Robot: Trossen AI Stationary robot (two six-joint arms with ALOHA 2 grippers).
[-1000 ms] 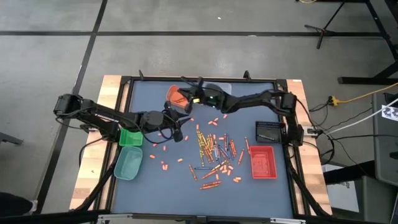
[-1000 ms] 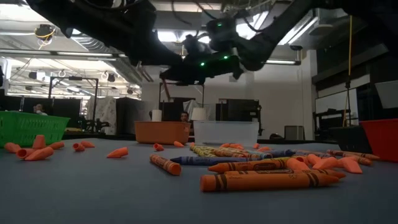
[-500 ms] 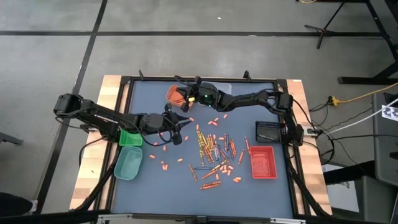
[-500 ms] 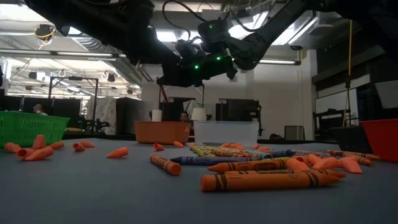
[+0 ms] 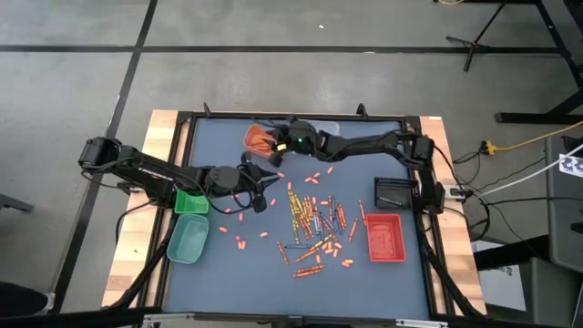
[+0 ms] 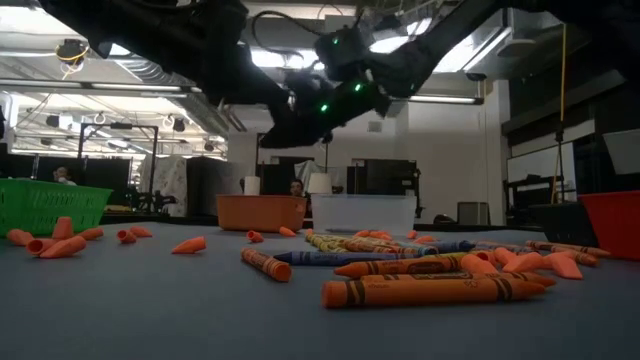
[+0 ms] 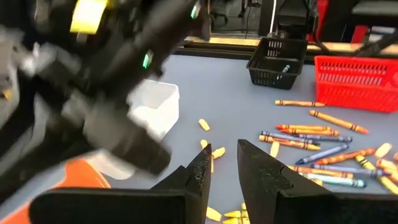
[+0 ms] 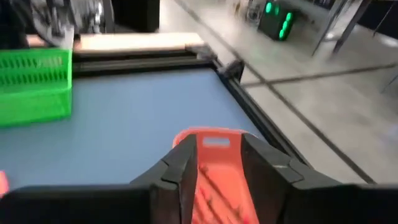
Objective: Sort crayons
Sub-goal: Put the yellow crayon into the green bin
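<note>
Blue-grey table, wood-edged, filled the middle of the high view.

Crayons, thin paper-wrapped sticks in orange, red, yellow-green and dark blue-grey: loose heap lay at centre, slightly right, of the high view; short orange stubs lay scattered toward the left and lower centre. In the low view a whole orange crayon lay nearest, lower right.

Right gripper, dark two-finger claw: hung above the orange plastic tray at upper centre of the high view. Right wrist view showed its fingers parted, with nothing between them and the tray, with orange crayons lying in it, directly below.

Left gripper, dark two-finger claw: sat left of centre, over scattered stubs. Left wrist view showed its fingers a narrow gap apart, holding nothing; the right arm's dark body filled that view's upper left, hiding much of the table.

Clear plastic tray: just right of the orange tray, partly hidden under the right arm.

Green mesh basket and light-green plastic tray: left side, the tray below the basket.

Black mesh basket: right side. Red mesh basket: below it.
</note>
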